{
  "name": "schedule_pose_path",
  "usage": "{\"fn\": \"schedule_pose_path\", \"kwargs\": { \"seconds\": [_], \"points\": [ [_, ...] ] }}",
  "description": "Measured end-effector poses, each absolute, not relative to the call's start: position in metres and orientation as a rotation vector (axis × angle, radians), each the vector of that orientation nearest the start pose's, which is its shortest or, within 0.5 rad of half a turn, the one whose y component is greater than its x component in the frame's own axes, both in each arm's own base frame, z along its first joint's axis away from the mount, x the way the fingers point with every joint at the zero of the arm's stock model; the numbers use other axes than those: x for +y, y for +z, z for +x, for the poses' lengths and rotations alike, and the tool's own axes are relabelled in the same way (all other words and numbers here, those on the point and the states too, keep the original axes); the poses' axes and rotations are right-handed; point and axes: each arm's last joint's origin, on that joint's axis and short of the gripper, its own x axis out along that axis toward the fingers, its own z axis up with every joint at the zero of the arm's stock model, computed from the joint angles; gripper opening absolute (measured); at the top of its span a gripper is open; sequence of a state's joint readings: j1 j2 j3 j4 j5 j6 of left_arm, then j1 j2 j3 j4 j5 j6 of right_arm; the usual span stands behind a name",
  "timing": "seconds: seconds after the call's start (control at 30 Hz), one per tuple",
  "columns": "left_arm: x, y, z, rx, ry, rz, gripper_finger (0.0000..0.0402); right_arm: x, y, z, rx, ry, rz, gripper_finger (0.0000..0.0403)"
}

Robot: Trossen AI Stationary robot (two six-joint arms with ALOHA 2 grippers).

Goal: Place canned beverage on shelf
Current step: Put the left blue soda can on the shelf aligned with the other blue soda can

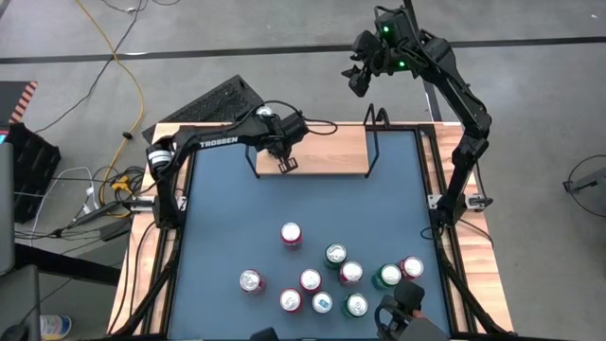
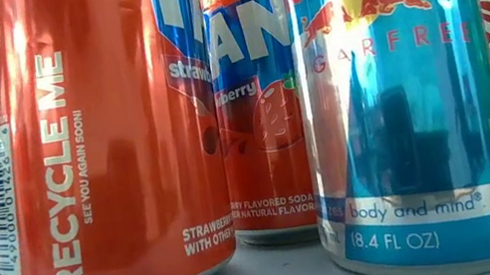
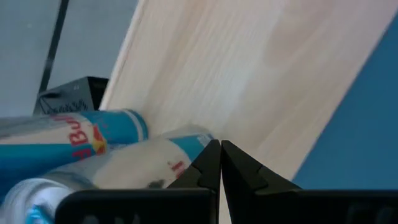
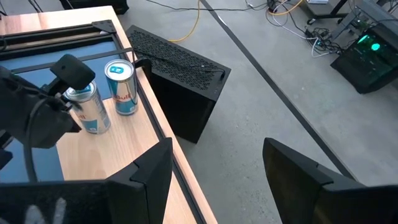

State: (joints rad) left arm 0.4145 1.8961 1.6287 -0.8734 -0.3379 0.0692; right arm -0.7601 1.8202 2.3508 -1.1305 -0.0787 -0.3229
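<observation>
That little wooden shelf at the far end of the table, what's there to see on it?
The shelf is a small rectangular board of pale, light-grained wood, lying flat at the far edge of the blue table. Thin black wire frames stand at its ends; the one on the right shows clearly. Two slim blue-and-silver Red Bull cans stand upright on its left end, close together. The left end effector, shut, hovers at that end beside the cans.

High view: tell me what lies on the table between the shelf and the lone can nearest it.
Nothing: in the high view only bare blue table lies between the shelf and that can.
</observation>
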Motion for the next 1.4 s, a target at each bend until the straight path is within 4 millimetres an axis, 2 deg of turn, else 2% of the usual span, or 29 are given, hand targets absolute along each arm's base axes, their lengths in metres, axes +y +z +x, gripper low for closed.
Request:
{"fn": "schedule_pose_path", "kwargs": {
  "seconds": [0.8, 1.2, 1.4],
  "points": [
    [0.185, 0.260, 0.352, 1.191, 0.717, 0.021, 0.0000, -0.237, 0.481, 0.252, 0.655, -0.561, -0.053, 0.0234],
    [0.188, 0.263, 0.356, 1.133, 0.764, 0.042, 0.0000, -0.237, 0.481, 0.252, 0.655, -0.561, -0.053, 0.0234],
    [0.180, 0.265, 0.363, 1.076, 0.672, 0.004, 0.0000, -0.237, 0.480, 0.252, 0.656, -0.561, -0.053, 0.0234]
  ]
}}
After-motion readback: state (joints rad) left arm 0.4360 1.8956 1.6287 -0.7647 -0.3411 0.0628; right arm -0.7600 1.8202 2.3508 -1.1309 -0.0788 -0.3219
